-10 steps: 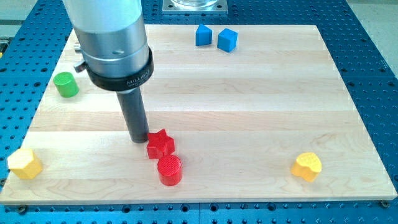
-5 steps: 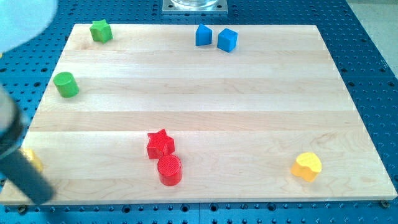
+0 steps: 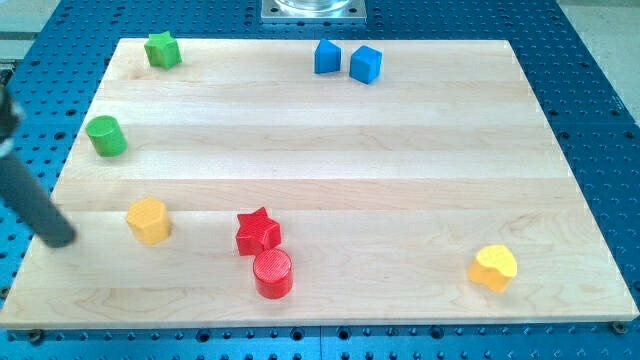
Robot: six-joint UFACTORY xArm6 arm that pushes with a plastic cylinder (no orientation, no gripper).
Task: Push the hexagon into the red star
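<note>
Yellow hexagon: right of my tip, apart; red star farther right. No claw fitted.

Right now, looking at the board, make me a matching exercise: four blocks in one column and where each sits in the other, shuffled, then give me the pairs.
Blocks:
1. yellow hexagon block
2. green star block
3. red cylinder block
4. yellow heart-shaped block

Places:
A. the view's top left corner
B. the view's bottom right
C. directly below the red star block
D. between my tip and the red star, touching neither

Pairs: 1-D, 2-A, 3-C, 4-B
</note>
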